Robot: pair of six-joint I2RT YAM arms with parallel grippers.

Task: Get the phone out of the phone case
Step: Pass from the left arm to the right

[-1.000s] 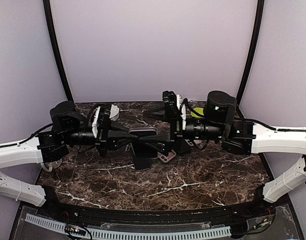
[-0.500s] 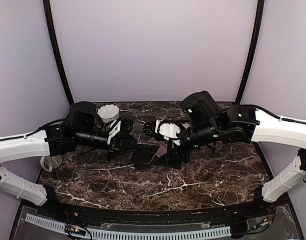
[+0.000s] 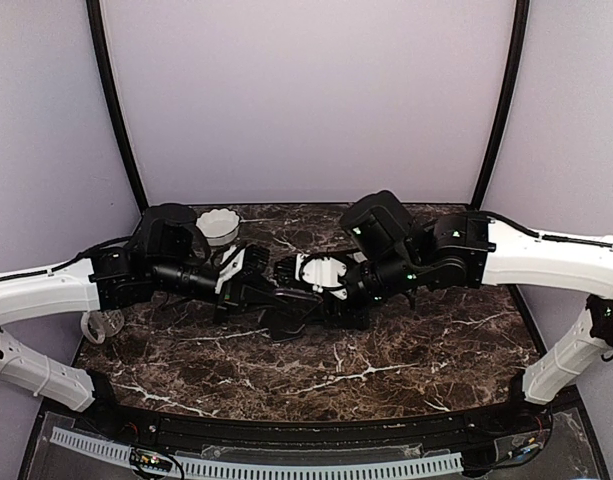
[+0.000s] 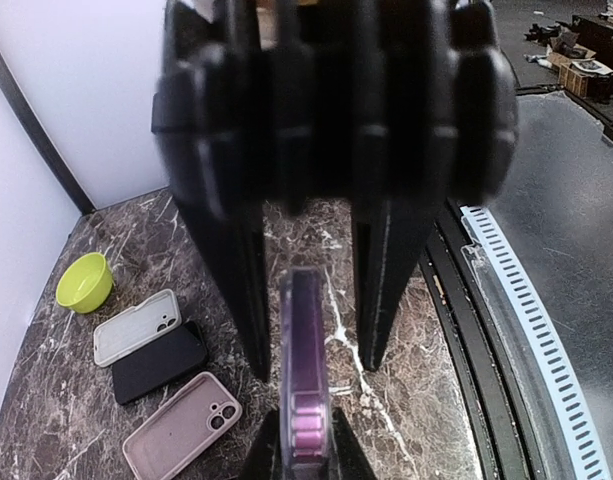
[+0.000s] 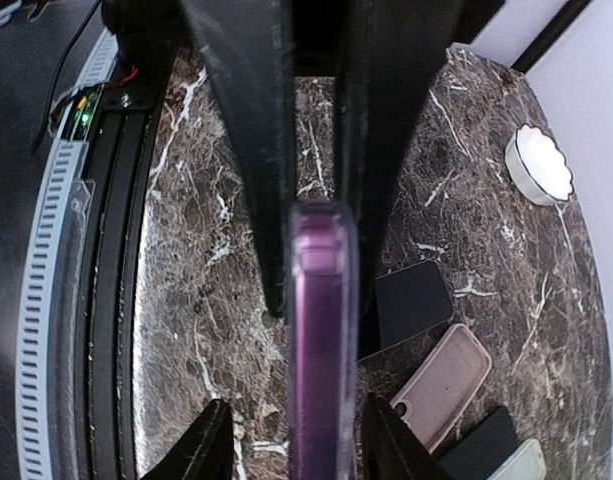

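A purple phone [image 4: 306,345] in a clear phone case [image 4: 287,330] is held edge-on above the marble table. My left gripper [image 4: 304,455] is shut on its near end. From the opposite side my right gripper [image 5: 298,445] straddles the other end of the phone [image 5: 322,350]. Its fingers [image 5: 201,445] stand on either side with a visible gap on the left, so it is open. In the top view both grippers meet at the table's middle, left gripper [image 3: 258,292] and right gripper [image 3: 311,303], with the dark phone [image 3: 286,318] between them.
Loose cases lie on the table under the right arm: a pink one [image 4: 181,425], a black one [image 4: 156,360] and a pale one [image 4: 136,326]. A lime bowl [image 4: 84,282] sits behind them. A white scalloped bowl [image 3: 218,224] stands at the back left, and a clear ring [image 3: 101,325] at the left edge.
The right arm has swung left and turned its gripper onto the phone's free end, and its jaws have narrowed a lot. The left gripper has kept its grip and lowered slightly.
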